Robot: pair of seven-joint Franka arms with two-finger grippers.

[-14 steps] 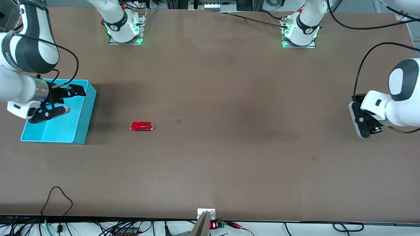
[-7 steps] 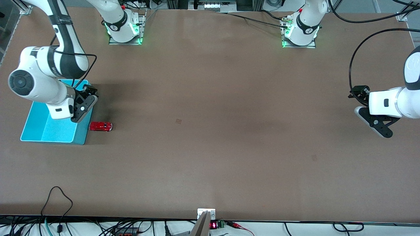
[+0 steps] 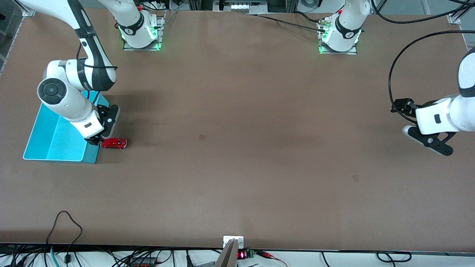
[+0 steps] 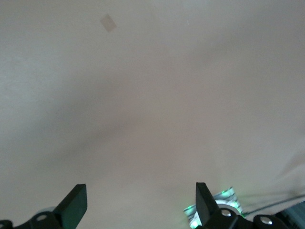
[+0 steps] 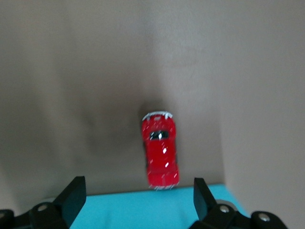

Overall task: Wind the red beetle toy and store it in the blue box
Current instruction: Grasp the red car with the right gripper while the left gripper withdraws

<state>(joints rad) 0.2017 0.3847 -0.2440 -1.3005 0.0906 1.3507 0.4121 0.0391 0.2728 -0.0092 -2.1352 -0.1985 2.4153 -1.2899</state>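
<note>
The tiny glossy red toy car (image 3: 114,143) is now stopped on the brown worktop (image 3: 259,155), touching the wall of the cyan open-top plastic bin (image 3: 55,141), having rolled there from nearer mid-worktop. The right pincer (image 3: 99,138), spread wide, has been brought from over the bin to above the car. Pick-up is judged next. The left pincer (image 4: 138,205), also wide, waits at its own end.

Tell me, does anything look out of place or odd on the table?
Only the toy: it sits upright on the table against the outside wall of the box, not in it. The open right gripper hangs over it. The open left gripper waits at its own end.
</note>
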